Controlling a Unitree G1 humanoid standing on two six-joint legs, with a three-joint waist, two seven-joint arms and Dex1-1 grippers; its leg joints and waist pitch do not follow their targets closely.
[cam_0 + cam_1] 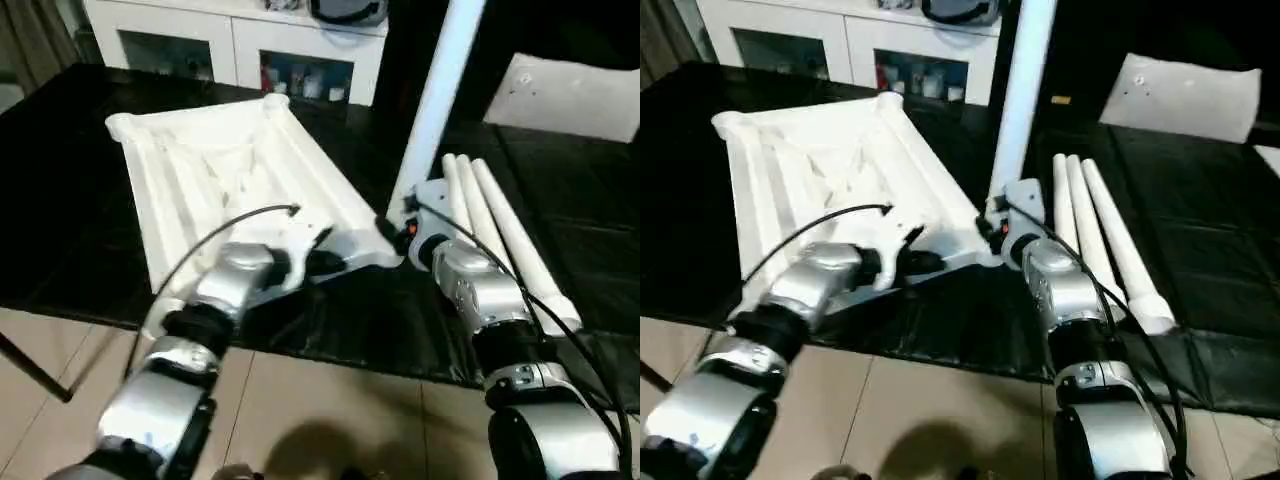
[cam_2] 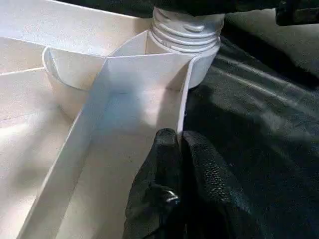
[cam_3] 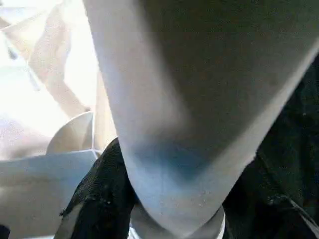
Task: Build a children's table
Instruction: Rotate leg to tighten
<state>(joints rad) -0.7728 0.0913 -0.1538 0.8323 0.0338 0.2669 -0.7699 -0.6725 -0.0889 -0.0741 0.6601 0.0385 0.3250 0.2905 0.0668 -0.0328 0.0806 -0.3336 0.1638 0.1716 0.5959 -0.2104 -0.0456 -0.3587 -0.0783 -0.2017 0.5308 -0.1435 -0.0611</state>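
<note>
From the head camera, the tabletop [image 1: 235, 180] lies upside down on the black mat [image 1: 60, 200], its ribbed white plastic underside up and its long axis running from the near edge away toward the white cabinet [image 1: 235, 40]. One leg [image 1: 437, 100] stands nearly upright at the tabletop's near right corner, leaning slightly right at the top — a smooth white round tube. Three more legs [image 1: 500, 235] lie side by side on the mat just right of it, pointing away, thick ends nearest.

In the left wrist view, the left gripper [image 2: 180, 144] is pinched tight on the thin rim wall of the tabletop, its pebbled black fingers pressed together over the edge. Beyond them the leg's threaded end [image 2: 187, 30] sits in the round corner socket.

In the right wrist view, the right gripper [image 3: 169, 199] grips the standing leg between its two black fingers — one on either side of the tube.
</note>
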